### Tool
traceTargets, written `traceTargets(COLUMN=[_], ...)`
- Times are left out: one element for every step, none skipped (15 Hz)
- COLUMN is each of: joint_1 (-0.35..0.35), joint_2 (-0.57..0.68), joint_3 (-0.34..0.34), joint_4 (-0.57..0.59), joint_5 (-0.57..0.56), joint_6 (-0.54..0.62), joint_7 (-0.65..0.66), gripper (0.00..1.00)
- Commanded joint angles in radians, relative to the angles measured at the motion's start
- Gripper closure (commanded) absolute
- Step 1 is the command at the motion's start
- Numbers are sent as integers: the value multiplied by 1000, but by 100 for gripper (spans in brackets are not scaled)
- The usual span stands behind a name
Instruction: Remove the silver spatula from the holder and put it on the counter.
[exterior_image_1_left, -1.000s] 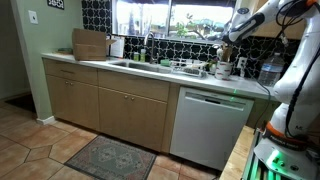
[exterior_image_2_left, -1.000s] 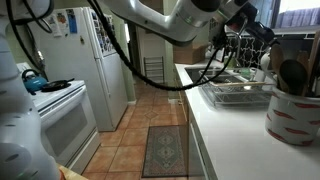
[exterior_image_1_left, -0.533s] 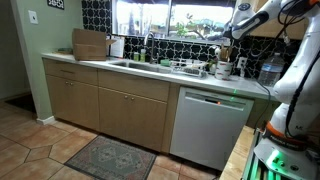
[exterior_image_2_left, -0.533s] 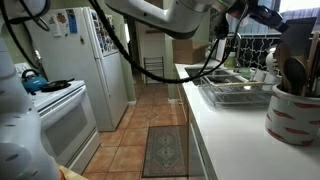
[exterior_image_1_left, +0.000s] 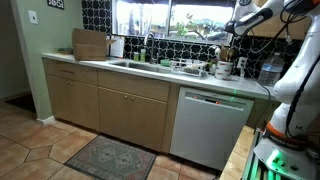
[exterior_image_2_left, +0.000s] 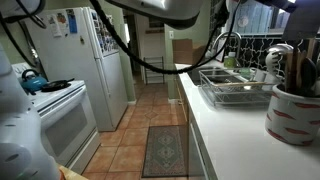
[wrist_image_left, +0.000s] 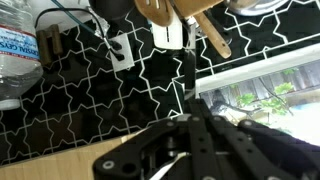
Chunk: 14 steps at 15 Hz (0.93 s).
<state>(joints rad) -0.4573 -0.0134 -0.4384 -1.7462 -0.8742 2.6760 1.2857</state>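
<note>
The holder (exterior_image_2_left: 292, 115) is a white crock with red stripes on the counter (exterior_image_2_left: 230, 140); it also shows in an exterior view (exterior_image_1_left: 223, 70). Wooden spoons (exterior_image_2_left: 290, 70) stick out of it. My gripper (exterior_image_1_left: 230, 33) hangs high above the holder. In the wrist view my gripper (wrist_image_left: 190, 115) is shut, and a thin dark edge (wrist_image_left: 189, 75), apparently the silver spatula's blade, runs from the fingertips towards the wooden utensils (wrist_image_left: 160, 15).
A dish rack (exterior_image_2_left: 235, 92) stands on the counter beside the holder. The sink (exterior_image_1_left: 135, 64) and a cardboard box (exterior_image_1_left: 90, 44) are further along. A water bottle (wrist_image_left: 15, 55) stands against the black tiled backsplash. A fridge (exterior_image_2_left: 95, 70) and stove (exterior_image_2_left: 50, 110) face the counter.
My gripper has risen steadily from just above the holder to well above it. The holder has not moved, but the wooden spoons have shifted in it.
</note>
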Motion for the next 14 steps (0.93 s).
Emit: traceTargets(joint_1=[7, 8, 8, 9, 8, 9, 8, 8, 7, 7, 8, 8, 8, 8], joint_2=[-31, -37, -43, -54, -57, -66, -73, -81, -87, -96, -104, -111, -116, -121], joint_3=[12, 17, 22, 28, 34, 40, 48, 54, 61, 68, 75, 82, 90, 98], joint_4=[22, 29, 32, 33, 42, 41, 45, 44, 45, 41, 36, 33, 31, 28], joint_5=[-41, -43, -44, -43, -58, -64, -85, -100, -120, -130, -139, -148, -165, -175], joint_6=[-51, -57, -61, -69, -75, -79, -85, -86, -88, -90, -97, -105, -117, -127], joint_7=[50, 51, 49, 38, 47, 36, 40, 39, 45, 38, 28, 22, 24, 21], gripper=[100, 100, 100, 100, 100, 100, 100, 100, 100, 100, 100, 100, 100, 100])
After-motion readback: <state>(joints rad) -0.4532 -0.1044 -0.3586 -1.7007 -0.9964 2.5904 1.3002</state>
